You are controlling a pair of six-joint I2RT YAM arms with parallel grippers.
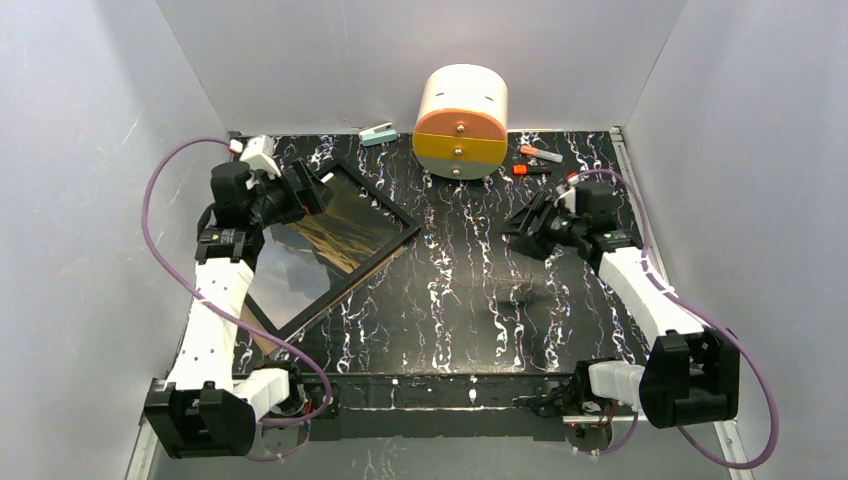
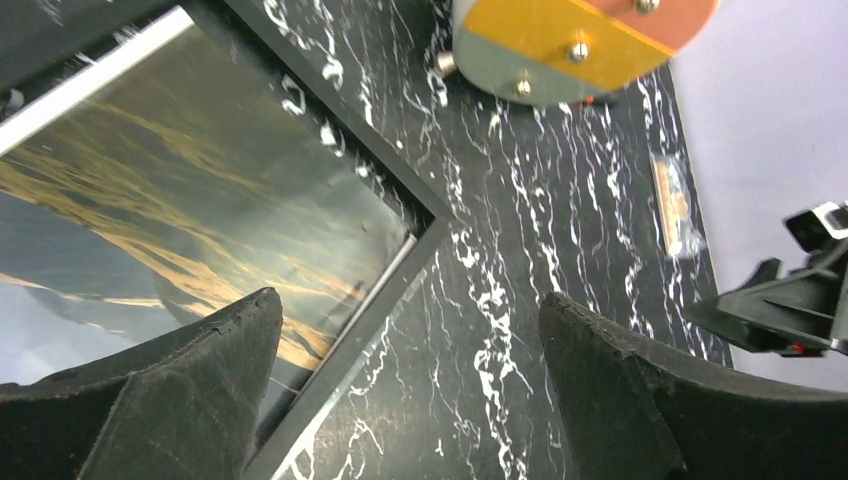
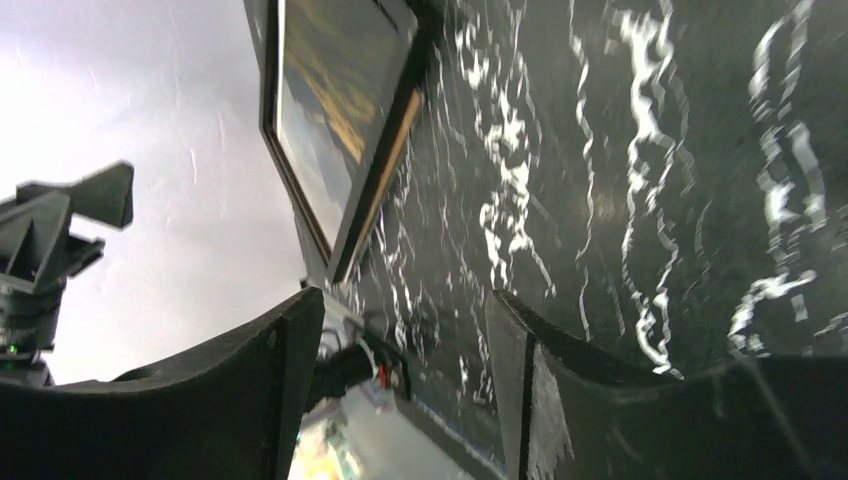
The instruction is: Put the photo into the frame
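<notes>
On the left half of the table (image 1: 470, 300), the frame (image 1: 388, 203) lies turned diamond-wise, black border up, with a tan rim showing along its near-right edge. The photo (image 1: 335, 235), a mountain print, sits inside the border, so it looks at least roughly placed. Left gripper (image 1: 318, 190) hovers over the frame's far corner with its jaws spread wide, holding nothing. The left wrist view shows both pads above the frame and not touching it. Right gripper (image 1: 530, 225) hangs over bare table right of centre, well apart from the frame, jaws parted and empty. A round orange-and-cream drawer unit (image 1: 462, 120) stands at the far edge, with small markers (image 1: 535, 160) just right of it; neither is part of the job. Step, as I judge it: insertion mostly done, now at seating or checking. A pale strip runs along the photo's far edge and a thin light line along the border near the right corner, so the sheet may not be fully square in its recess; I can't tell for sure. Next move likely calls for a light press or nudge at that corner to settle the sheet flat, without sliding the frame. The right arm could steady the frame's right corner. Risks are creasing the thin sheet or shoving the frame toward the table's left edge.
</notes>
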